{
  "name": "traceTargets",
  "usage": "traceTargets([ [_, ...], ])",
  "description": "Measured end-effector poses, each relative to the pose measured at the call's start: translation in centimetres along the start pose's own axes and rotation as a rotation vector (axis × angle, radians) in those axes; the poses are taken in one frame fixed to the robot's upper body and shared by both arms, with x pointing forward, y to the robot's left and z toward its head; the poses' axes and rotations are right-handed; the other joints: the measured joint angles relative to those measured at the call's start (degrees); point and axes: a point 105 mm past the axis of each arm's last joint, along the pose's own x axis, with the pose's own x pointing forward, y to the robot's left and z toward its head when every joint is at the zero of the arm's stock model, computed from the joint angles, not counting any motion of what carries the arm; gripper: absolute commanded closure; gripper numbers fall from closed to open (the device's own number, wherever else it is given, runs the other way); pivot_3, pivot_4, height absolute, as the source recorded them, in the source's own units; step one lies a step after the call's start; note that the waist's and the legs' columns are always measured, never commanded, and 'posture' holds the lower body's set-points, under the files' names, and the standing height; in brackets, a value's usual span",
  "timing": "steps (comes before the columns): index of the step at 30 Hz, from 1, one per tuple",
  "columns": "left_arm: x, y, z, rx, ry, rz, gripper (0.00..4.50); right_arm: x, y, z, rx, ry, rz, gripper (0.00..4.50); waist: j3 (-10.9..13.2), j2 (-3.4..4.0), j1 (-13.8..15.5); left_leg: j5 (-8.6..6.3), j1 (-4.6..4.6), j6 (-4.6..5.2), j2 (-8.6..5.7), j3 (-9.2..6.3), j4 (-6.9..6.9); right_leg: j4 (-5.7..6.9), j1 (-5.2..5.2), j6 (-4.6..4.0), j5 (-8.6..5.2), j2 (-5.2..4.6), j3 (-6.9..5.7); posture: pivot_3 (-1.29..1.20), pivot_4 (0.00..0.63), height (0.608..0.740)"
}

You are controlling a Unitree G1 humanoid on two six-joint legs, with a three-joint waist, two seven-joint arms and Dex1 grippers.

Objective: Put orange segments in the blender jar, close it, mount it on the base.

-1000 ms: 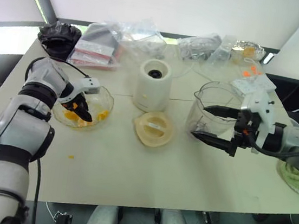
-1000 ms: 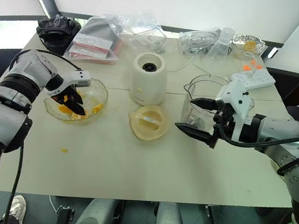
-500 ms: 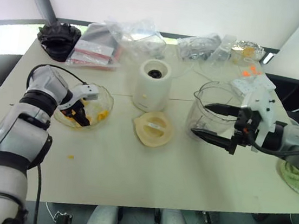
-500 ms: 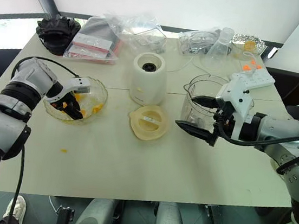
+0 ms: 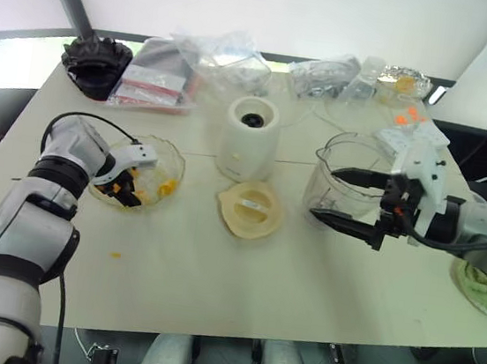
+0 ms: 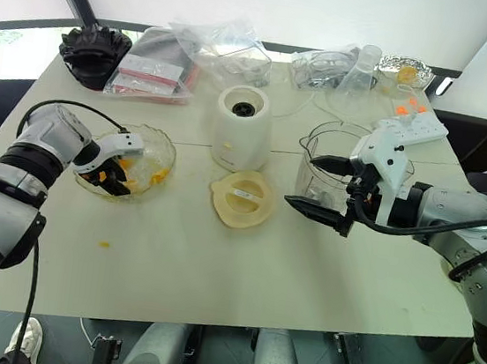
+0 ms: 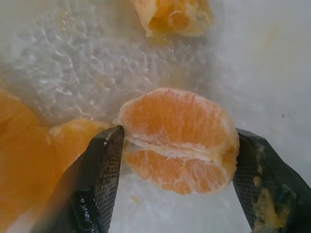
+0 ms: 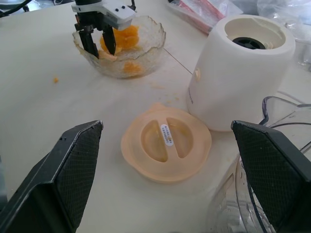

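Observation:
My left gripper (image 5: 127, 193) reaches down into a shallow glass dish (image 5: 165, 156) at the table's left. It is open, and its fingers (image 7: 104, 165) stand on either side of one orange segment (image 7: 180, 141), close against its ends. More orange segments (image 5: 167, 188) lie in the dish. The clear blender jar (image 5: 358, 152) stands upright at the right, with no lid. My right gripper (image 5: 322, 192) hangs wide open in front of the jar's left side, with nothing between its fingers. The white base (image 5: 249, 138) stands mid-table, with the cream lid (image 5: 249, 209) lying flat in front of it.
Plastic bags (image 5: 196, 65) and a black bundle (image 5: 96, 62) line the back edge. A white power strip (image 5: 413, 136) lies behind the jar. A small orange bit (image 5: 115, 255) lies on the table in front of the dish.
My left gripper has sunk lower into the dish, down around the orange segment. The right arm has kept still.

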Motion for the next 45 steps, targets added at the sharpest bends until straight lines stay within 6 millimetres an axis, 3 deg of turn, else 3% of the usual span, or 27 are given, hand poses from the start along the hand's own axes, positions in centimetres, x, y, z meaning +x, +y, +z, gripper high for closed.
traceTargets([
  [20, 0.6, -0.4, 1.6, 0.166, -0.033, 0.03, 1.24, 0.0, -0.3, 0.0, 0.005, -0.007, -0.025, 0.08, 0.0, 0.02, 0.0, 0.0, 0.01, 0.0, -0.02, 0.01, 0.01, 0.02, 0.0, 0.0, 0.0, -0.01, 0.01, 0.0, 0.15, 0.74],
  [22, 0.7, -0.5, 1.6, 0.173, -0.034, 0.025, 2.09, 0.1, -0.4, 0.0, 0.005, -0.011, -0.028, 0.0, 0.0, 0.02, 0.0, 0.0, 0.01, 0.0, -0.03, 0.01, 0.01, 0.02, 0.0, 0.0, 0.0, -0.01, 0.01, 0.0, 0.15, 0.74],
  [36, 0.9, -0.5, 1.5, 0.186, -0.035, 0.036, 2.09, 0.2, -0.5, 0.3, -0.011, -0.02, -0.034, 0.0, 0.0, 0.03, 0.0, 0.0, 0.01, 0.0, -0.03, 0.01, 0.01, 0.03, 0.0, 0.0, 0.0, -0.01, 0.01, 0.0, 0.15, 0.74],
  [45, 0.7, 1.5, 3.1, 0.411, -0.082, 0.262, 2.09, 0.4, -0.5, 0.3, -0.012, -0.015, -0.023, 0.0, 0.0, 0.02, 0.1, 0.0, 0.01, 0.0, -0.02, 0.0, 0.02, 0.02, 0.0, 0.0, 0.0, -0.02, 0.01, 0.0, 0.15, 0.74],
])
